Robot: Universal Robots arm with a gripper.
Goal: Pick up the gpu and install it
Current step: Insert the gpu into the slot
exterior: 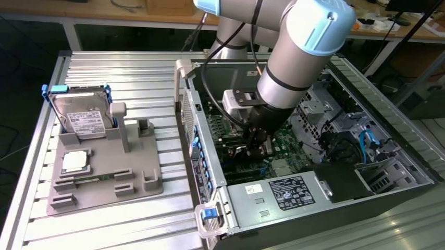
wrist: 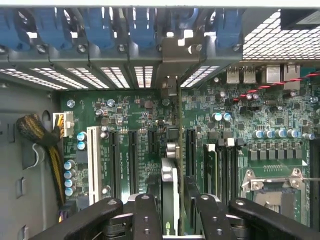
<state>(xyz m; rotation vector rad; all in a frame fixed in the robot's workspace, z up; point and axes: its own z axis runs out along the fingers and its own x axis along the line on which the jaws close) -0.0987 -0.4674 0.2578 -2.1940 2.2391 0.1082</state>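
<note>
The gpu stands edge-on in a motherboard slot, its thin dark board and silvery part running toward the case's rear bracket openings. My gripper straddles its near end; the black fingers sit on either side with a small gap to the card, so the jaws are open. In the exterior view the gripper reaches deep into the open computer case, low over the green board, and the arm covers most of the card.
A hard drive in a blue frame and a square processor chip rest on the grey fixture at the exterior view's left. Inside the case are the power supply, the CPU socket, blue slot clips and a cable bundle.
</note>
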